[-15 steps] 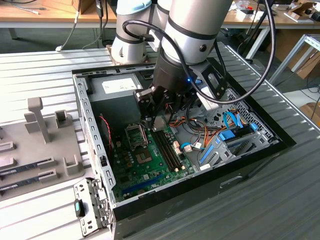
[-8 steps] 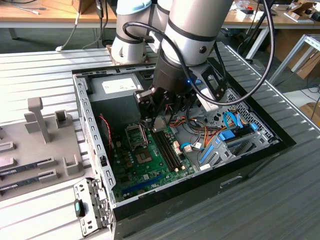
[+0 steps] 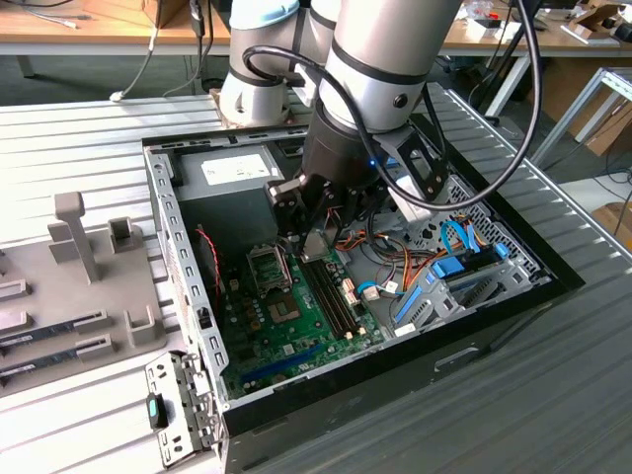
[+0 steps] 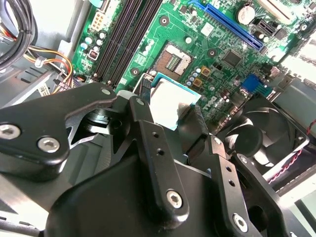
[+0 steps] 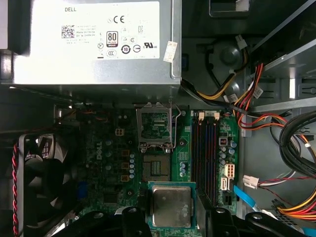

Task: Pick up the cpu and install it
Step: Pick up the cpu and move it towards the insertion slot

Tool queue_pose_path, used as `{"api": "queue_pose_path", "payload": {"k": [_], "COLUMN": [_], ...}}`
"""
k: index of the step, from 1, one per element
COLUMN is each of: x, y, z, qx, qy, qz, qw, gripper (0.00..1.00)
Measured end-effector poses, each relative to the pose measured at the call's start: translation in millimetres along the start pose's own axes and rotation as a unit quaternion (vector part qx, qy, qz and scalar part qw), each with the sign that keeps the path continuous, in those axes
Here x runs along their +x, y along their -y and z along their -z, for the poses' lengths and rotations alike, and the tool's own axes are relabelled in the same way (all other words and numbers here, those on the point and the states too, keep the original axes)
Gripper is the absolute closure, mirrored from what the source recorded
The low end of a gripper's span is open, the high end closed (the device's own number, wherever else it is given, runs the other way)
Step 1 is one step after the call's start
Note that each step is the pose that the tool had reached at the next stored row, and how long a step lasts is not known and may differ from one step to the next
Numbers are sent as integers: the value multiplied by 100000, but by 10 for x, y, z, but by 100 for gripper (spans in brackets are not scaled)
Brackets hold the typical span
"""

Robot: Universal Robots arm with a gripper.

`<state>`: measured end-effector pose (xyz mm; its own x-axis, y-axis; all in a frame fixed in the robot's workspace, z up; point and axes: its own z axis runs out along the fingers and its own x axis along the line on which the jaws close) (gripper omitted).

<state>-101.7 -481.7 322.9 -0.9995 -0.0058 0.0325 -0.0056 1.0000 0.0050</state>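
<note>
The cpu (image 5: 171, 203) is a flat square chip with a silver-grey top and a thin green rim. My gripper (image 5: 172, 211) is shut on it, with a black finger on each side. In the second wrist view the cpu (image 4: 169, 98) hangs above the green motherboard (image 4: 217, 34), held by the gripper (image 4: 170, 107). The open socket (image 5: 156, 168) lies just beyond the chip, and its metal load plate (image 5: 155, 126) is swung up. In the exterior view the gripper (image 3: 318, 247) hovers inside the computer case (image 3: 188, 257), just to the right of the socket (image 3: 284, 312).
A grey power supply (image 5: 94, 39) fills the case's back. Black memory slots (image 5: 207, 148) run beside the socket, and a black fan (image 5: 39, 173) sits on its other side. Bundled cables (image 3: 395, 267) crowd the exterior view's right. A grey parts fixture (image 3: 69, 296) stands outside the case.
</note>
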Motion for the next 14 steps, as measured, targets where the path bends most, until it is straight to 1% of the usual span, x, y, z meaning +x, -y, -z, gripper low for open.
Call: {"api": "queue_pose_path", "payload": {"k": [7,11,14], "x": [-4,-13,-15], "y": [4,11,12], "z": [-15,-56,-63], "qx": [1,2,-3], "qy": [0,-2,1], "qz": [2,1,1], "qw": [100000,100000,100000], "gripper": [53,53,53]}}
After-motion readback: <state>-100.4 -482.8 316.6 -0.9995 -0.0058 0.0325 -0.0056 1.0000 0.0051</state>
